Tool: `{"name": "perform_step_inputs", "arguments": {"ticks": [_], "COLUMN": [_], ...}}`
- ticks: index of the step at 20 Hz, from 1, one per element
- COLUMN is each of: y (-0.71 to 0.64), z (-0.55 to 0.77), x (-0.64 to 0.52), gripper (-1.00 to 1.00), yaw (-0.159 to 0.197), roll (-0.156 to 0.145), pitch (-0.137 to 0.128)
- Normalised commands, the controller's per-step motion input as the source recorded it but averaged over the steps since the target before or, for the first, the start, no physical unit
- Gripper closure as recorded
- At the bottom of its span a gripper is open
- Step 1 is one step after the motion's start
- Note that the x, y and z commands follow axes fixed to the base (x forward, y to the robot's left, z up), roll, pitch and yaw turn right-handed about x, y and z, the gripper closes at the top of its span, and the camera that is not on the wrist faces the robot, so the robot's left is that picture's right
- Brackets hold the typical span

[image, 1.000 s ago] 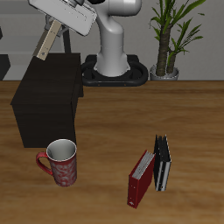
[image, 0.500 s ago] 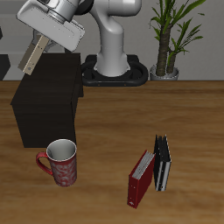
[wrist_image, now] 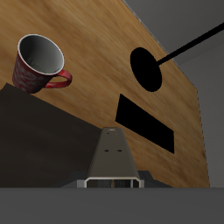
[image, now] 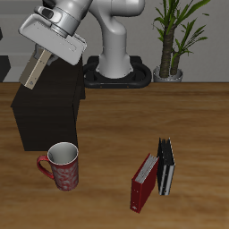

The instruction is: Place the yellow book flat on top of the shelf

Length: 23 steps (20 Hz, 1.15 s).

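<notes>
White rounded arm (image: 114, 40), light-grey boxy end effector (image: 46, 54)

Raised arm, wrist tilted; pincer (image: 42, 59) clamped (fingers hidden)

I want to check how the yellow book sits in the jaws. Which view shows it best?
The exterior view: the yellow book hangs tilted from the gripper, above the shelf, its whole length visible. The wrist view shows only a foreshortened, wedge-like stretch of the book over the shelf top and table, so its tilt is hard to judge.
</notes>
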Motion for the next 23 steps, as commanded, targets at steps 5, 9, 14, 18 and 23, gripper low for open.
{"name": "perform_step_inputs", "arguments": {"ticks": [5,9,14,18,23], "y": [0.06,0.18,0.24,0.39,0.33], "z": [-0.36,-0.49,-0.22,-0.01,0.12], "x": [0.09,0.13,0.00,-0.05,-0.13], "gripper": [1.00,-1.00,-1.00,-1.00,-1.00], "yaw": [-0.004,-0.032,-0.074,-0.027,-0.044], "roll": [-0.078,0.018,0.054,0.135,0.105], "pitch": [0.015,0.178,0.130,0.054,0.007]}}
